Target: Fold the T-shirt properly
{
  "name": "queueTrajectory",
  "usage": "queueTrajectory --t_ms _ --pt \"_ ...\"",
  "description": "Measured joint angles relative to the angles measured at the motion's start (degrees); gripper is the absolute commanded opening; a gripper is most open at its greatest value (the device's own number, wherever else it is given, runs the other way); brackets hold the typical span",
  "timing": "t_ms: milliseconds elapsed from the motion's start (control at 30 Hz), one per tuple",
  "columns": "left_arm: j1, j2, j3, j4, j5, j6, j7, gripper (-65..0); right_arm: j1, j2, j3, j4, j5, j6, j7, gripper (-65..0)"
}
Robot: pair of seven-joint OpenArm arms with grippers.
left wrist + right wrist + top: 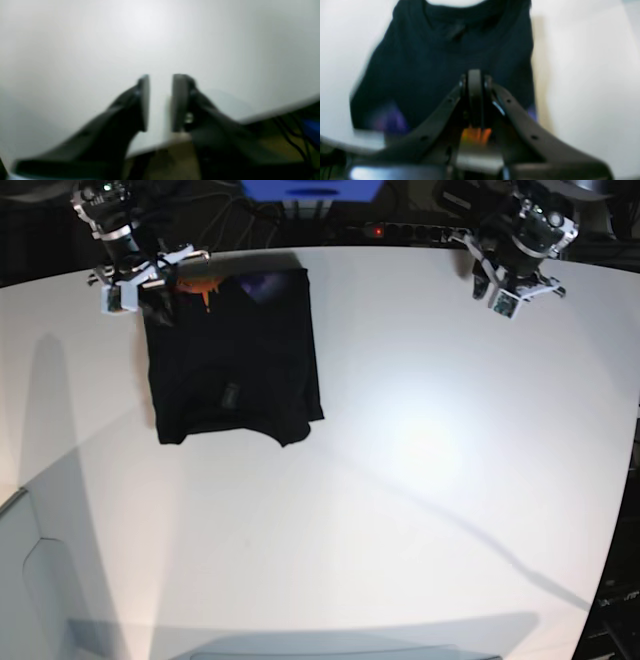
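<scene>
Two arms over a white desk point(420, 480), one at each far corner. Biggest item on it is the black T-shirt point(235, 355), folded into a rough rectangle on the base view's left half, far edge near the desk's far rim, a curved cut-out showing in its near edge. Rest of the desk is bare white with a glare spot right of centre

Right arm's gripper point(475, 82) sits at the T-shirt's far-left corner in the base view point(150, 275). Wrist view: fingers point(475, 95) pressed together with no gap. Whether any cloth is pinched between them, cannot tell, since the frame is blurred. Orange print point(476, 135) shows just under the fingers, and also in the base view at the T-shirt's far edge point(200, 285). Purplish patch point(262, 285) beside it, further right along that edge

Left arm's gripper point(160, 102) is at the far-right corner in the base view point(515, 275), well apart from the T-shirt. Wrist view: fingers point(143, 102) parted by a narrow gap, nothing between them, white desk behind, desk edge and dark cables point(295, 140) at lower right

Small dark label-like patch point(228, 395) on the T-shirt, low centre
</scene>
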Motion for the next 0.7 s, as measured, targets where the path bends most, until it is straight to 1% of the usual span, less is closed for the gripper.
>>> queueTrajectory --t_ms 33,100,133,200,300,367,467,500,533,567,600,633,700 --pt "1.38 0.87 -0.39 0.20 0.09 0.15 -0.22 -64.7 -1.64 -0.13 0.74 -0.31 -0.20 0.02 -0.57 -65.0" --pt "4.07 2.49 -0.48 0.20 0.76 0.17 0.59 -65.0 -5.29 0.09 2.45 -0.35 -0.28 -0.09 0.13 -65.0" --pt "5.44 3.04 -0.44 0.22 0.37 0.17 0.15 -64.0 -7.28 0.22 2.73 -0.35 -0.15 -0.11 0.63 -65.0" --pt "8.85 3.69 -0.24 0.31 0.22 0.20 -0.81 -65.0 -10.69 0.00 2.95 -0.35 -0.17 0.00 0.33 -65.0" --pt "14.08 5.22 -0.15 0.33 0.46 0.22 -0.63 -65.0 -14.64 0.02 3.54 -0.55 -0.13 -0.09 0.50 -65.0" --pt "16.39 5.99 -0.15 -1.09 0.37 0.17 -0.48 -65.0 -16.63 1.44 3.04 -2.73 0.39 -0.02 0.39 -65.0" --pt "16.55 6.69 -0.15 -8.39 0.35 0.24 -1.60 -65.0 -16.52 4.37 2.29 -9.68 -0.26 -0.22 0.63 -65.0" --pt "16.55 6.91 -0.13 -11.32 0.50 0.46 -2.58 -65.0 -16.02 5.44 1.51 -12.41 -0.02 -0.11 0.70 -65.0" --pt "16.39 6.91 -0.04 -14.60 0.28 0.37 -5.53 -65.0 -14.71 6.60 0.42 -15.54 -0.09 -0.07 0.26 -65.0" --pt "16.20 7.04 0.15 -17.27 0.61 0.37 -7.23 -65.0 -13.53 7.26 -0.20 -18.49 -0.66 -0.07 0.24 -65.0" --pt "15.63 6.91 0.31 -20.90 0.31 0.39 -11.30 -65.0 -12.26 7.93 -0.92 -22.25 0.59 -0.22 1.84 -65.0" --pt "14.67 6.80 0.68 -24.46 0.33 0.61 -13.60 -65.0 -11.13 8.41 -1.64 -25.27 0.17 -0.22 2.01 -65.0" --pt "11.67 6.49 1.31 -31.69 0.83 0.52 -17.20 -65.0 -9.11 9.73 -3.98 -31.47 -2.86 -0.20 2.75 -65.0"
